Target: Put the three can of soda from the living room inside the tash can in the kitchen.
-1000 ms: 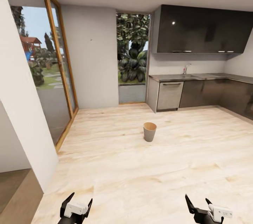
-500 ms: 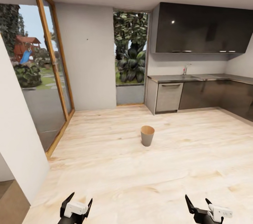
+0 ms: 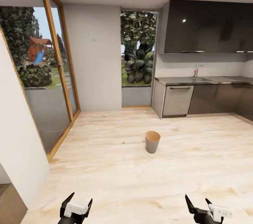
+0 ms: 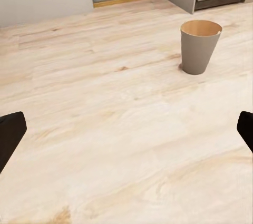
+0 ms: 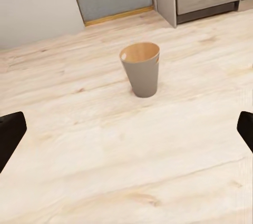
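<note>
Trash can [image 3: 152, 141]: upright on the pale wood floor [image 3: 140, 181] of the kitchen, out in the open middle, well apart from the grey cabinets [image 3: 177, 100] and from the glass doors [image 3: 52, 87]; grey outside, brown inside, mouth up.
Handling, trash can: likely light and stiff, easy to tip if knocked at the rim; best left standing and fed from above, through the open mouth.
Handling, soda cans: judged light, thin-walled, smooth and a little slippery; hold across the round side near mid-height, with gentle pressure so as not to dent.
Left pincer [image 3: 76, 205]: fingers apart, nothing between them, low over the near edge of the floor.
Right pincer [image 3: 199, 205]: fingers apart as well, empty.
Wrist views: dark fingertips [image 4: 10, 134] at the borders only, cut off; trash can [image 4: 200, 46] ahead on the floor, whole [image 5: 140, 68].
Hidden: bottom of the bin's inside not visible, so contents cannot be told; handle slot just a pale mark near the rim, hard to make out.
Cut off: arms below the head view's lower border; surface [image 3: 203, 80] over the cabinets running out at the right.
</note>
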Robot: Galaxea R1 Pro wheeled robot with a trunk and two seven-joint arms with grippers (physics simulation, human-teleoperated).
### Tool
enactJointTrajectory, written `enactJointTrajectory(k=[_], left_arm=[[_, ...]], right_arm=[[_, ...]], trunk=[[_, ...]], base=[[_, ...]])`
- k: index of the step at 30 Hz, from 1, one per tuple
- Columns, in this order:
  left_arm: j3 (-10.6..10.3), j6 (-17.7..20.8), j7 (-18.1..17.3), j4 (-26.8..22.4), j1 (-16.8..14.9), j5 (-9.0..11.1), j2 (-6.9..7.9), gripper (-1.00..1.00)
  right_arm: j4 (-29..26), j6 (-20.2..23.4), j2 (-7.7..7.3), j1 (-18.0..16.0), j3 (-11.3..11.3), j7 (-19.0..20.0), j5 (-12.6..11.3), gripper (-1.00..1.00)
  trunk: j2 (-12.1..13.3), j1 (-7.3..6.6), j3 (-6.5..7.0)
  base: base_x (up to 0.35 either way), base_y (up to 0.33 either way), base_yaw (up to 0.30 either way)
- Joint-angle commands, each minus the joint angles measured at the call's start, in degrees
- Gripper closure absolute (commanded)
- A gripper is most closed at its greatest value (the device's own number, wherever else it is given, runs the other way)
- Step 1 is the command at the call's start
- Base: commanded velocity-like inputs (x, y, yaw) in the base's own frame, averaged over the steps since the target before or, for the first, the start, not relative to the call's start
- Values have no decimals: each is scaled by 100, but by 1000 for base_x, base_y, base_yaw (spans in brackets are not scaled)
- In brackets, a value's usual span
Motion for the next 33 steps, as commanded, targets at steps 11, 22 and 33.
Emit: enactJointTrajectory(k=[11,22,33], left_arm=[[0,4,0,0,0,0,-5,-100],[0,9,0,0,0,-9,-14,-100],[0,9,0,2,0,-11,-14,-100]], right_arm=[[0,1,0,0,0,3,-4,-100],[3,0,0,2,0,5,-4,-100],[9,2,-5,1,6,-1,61,-100]], trunk=[[0,0,44],[0,0,51],[0,0,51]], base=[[248,-195,191],[218,-222,27],[200,-233,1]])
